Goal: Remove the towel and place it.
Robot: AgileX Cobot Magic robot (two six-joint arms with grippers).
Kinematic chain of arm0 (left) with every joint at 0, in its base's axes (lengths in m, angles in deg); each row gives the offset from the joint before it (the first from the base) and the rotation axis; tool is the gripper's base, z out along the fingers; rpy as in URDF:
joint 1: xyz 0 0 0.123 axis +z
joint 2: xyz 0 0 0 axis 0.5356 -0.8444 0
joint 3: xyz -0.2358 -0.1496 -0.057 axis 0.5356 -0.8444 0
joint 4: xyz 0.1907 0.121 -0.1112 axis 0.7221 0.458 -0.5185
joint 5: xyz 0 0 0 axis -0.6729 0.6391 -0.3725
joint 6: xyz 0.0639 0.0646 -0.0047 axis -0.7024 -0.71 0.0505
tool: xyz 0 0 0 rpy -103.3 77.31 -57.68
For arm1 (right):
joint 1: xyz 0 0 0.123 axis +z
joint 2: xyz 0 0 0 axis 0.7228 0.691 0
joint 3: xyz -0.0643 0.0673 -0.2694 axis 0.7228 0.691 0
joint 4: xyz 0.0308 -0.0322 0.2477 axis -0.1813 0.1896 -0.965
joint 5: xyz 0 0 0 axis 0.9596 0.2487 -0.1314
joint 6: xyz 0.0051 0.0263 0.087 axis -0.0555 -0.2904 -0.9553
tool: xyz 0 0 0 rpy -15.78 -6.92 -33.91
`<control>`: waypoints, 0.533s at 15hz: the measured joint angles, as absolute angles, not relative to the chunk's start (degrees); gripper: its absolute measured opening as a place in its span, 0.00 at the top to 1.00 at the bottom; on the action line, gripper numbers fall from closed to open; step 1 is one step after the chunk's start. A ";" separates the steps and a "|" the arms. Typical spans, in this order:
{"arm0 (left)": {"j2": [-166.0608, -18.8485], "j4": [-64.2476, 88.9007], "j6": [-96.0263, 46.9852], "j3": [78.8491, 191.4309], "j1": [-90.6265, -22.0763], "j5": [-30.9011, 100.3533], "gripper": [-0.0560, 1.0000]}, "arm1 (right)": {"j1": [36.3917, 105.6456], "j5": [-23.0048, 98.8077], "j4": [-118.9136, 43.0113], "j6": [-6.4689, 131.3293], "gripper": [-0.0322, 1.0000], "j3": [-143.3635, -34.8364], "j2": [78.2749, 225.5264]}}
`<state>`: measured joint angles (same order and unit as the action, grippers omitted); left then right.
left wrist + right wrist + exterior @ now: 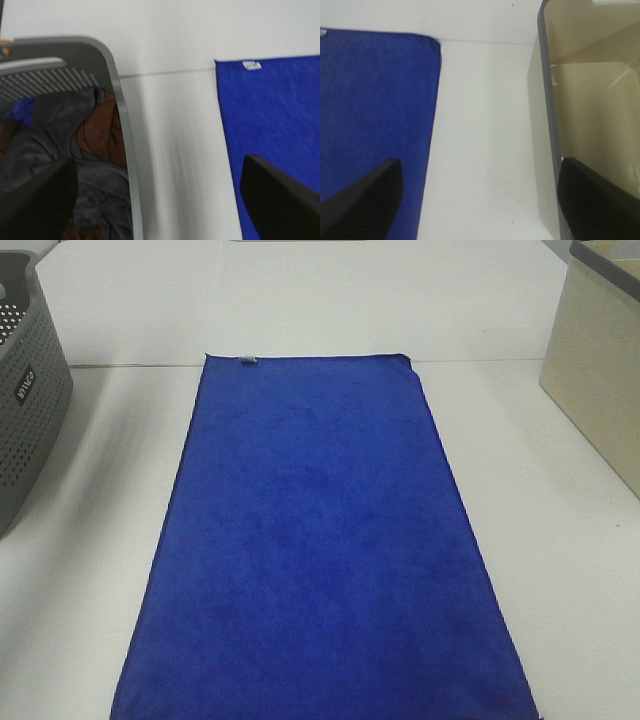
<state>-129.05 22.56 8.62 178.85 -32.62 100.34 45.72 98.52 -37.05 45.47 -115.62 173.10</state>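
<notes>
My left claw hangs with its two dark fingers spread wide, holding nothing. Under one finger sits a grey plastic basket with a slotted wall, stuffed with grey and brown cloths. Under the other lies the flat royal-blue microfibre towel, its small white tag at the edge, on the white table.

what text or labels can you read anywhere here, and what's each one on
Raised lettering on the side of the grey basket: too small and angled to read with confidence.
White tag at the far short edge of the blue towel: any print is too blurred to read.
Beige box: no text visible.
Nothing else in the three views carries writing.
</notes>
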 joint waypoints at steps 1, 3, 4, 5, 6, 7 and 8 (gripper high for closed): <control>-122.40 22.39 8.33 167.22 -32.62 100.29 0.16 | 45.72 98.46 -36.99 47.19 0.17 -106.91 166.51; -111.74 22.50 8.28 152.44 -32.62 100.34 0.16 | 45.72 98.46 -36.99 46.73 0.17 -95.00 156.83; -105.79 22.50 8.28 144.99 -32.62 100.46 0.16 | 45.72 98.58 -36.99 46.62 0.17 -89.21 152.47; -100.40 22.85 8.28 138.69 -32.62 99.88 0.16 | 45.72 98.64 -36.99 46.62 0.17 -83.14 148.01; -95.36 23.36 8.28 133.93 -32.62 99.71 0.16 | 45.72 98.69 -36.99 46.62 0.17 -78.27 144.40; -90.77 24.05 8.33 129.98 -32.62 99.54 0.16 | 45.72 98.69 -36.99 46.62 0.17 -73.63 140.50; -86.19 24.85 8.79 126.60 -32.62 99.43 0.16 | 45.72 98.69 -37.05 46.62 0.16 -70.07 136.83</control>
<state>-86.19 24.85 8.79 126.60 -32.62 99.43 45.72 98.69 -37.05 46.62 -70.07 136.83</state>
